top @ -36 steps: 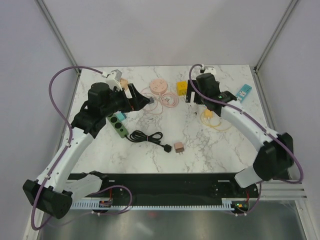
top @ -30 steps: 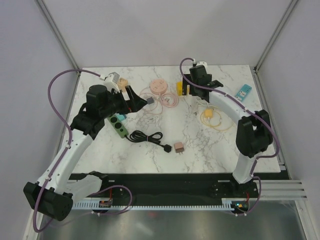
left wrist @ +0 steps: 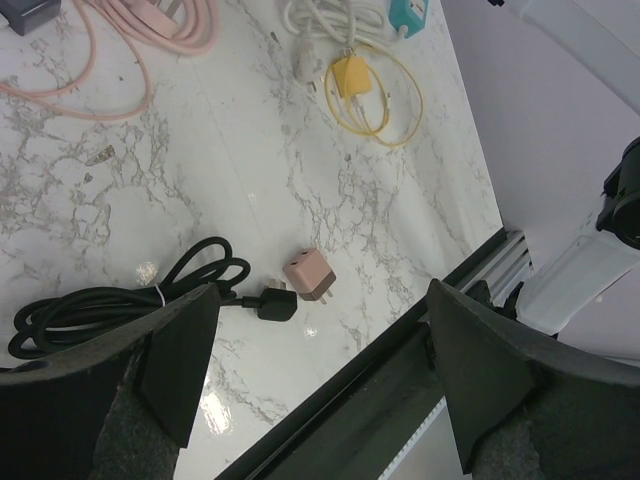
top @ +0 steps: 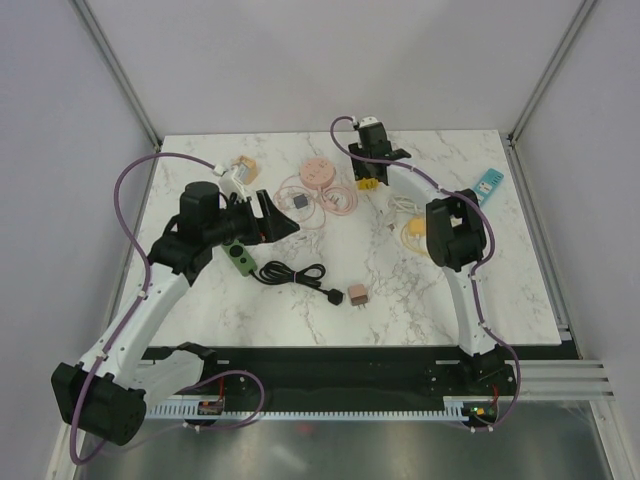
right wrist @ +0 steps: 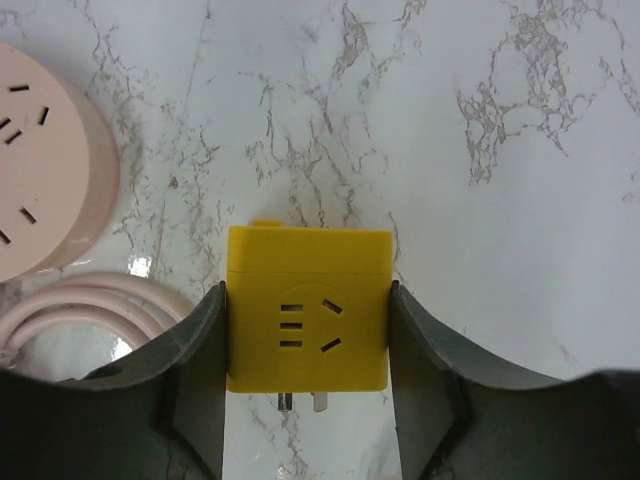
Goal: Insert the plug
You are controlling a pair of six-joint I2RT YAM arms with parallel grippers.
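Right end effector [right wrist: 306,300]: closed on the yellow adapter [right wrist: 308,325]; a dark finger [right wrist: 200,345] is pressed flat against each of its two side faces.
Yellow adapter: held at the far middle of the desk [top: 400,290], socket face turned up to the wrist camera, two metal prongs showing at its lower edge. Whether it is lifted off the marble cannot be told.
Beside the adapter: a round pink socket [right wrist: 45,195] is seen just to its left, apart from it, with a pink cable [right wrist: 75,305] coiled nearer.
Left end effector [left wrist: 320,298]: open wide, nothing between the fingers, held above the left half of the desk.
Under the left end effector: a green power strip [top: 240,258] is partly covered by the arm in the top view.
Black cable [left wrist: 110,310]: bundled on the desk near the power strip; its black plug [left wrist: 272,303] lies at the right end, unplugged.
Pink adapter [left wrist: 308,275]: set just right of the black plug, close to it.
Farther out: a yellow cable [left wrist: 365,90] is coiled at the right, beside a white cable [left wrist: 320,30]; a teal item [top: 487,184] lies at the far right edge.
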